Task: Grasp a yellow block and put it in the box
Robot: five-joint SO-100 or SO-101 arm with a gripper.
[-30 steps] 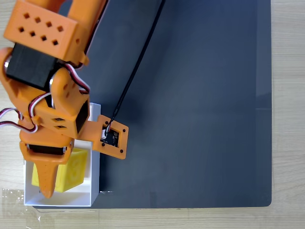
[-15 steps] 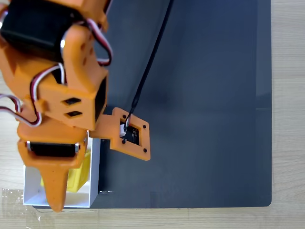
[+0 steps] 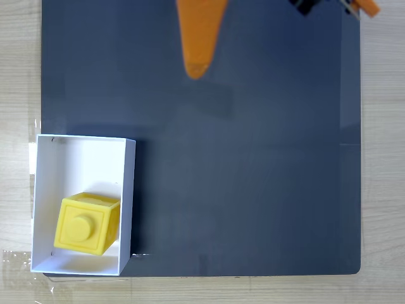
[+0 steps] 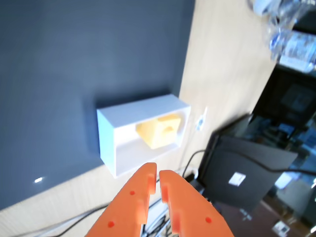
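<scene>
Yellow block [image 3: 87, 223] sits stud-up inside the box [image 3: 128, 190], toward its 6 o'clock end in the fixed view. Gripper [image 4: 158, 173] hangs apart from both, its jaws nearly touching, holding nothing.

Orange gripper [image 4: 158, 173] raised, fingers [image 4: 170, 183] together, empty

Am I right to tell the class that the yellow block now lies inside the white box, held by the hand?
Not quite. The yellow block does lie inside the box, but nothing holds it: in the fixed view the hand is apart from it, over the dark mat.
</scene>
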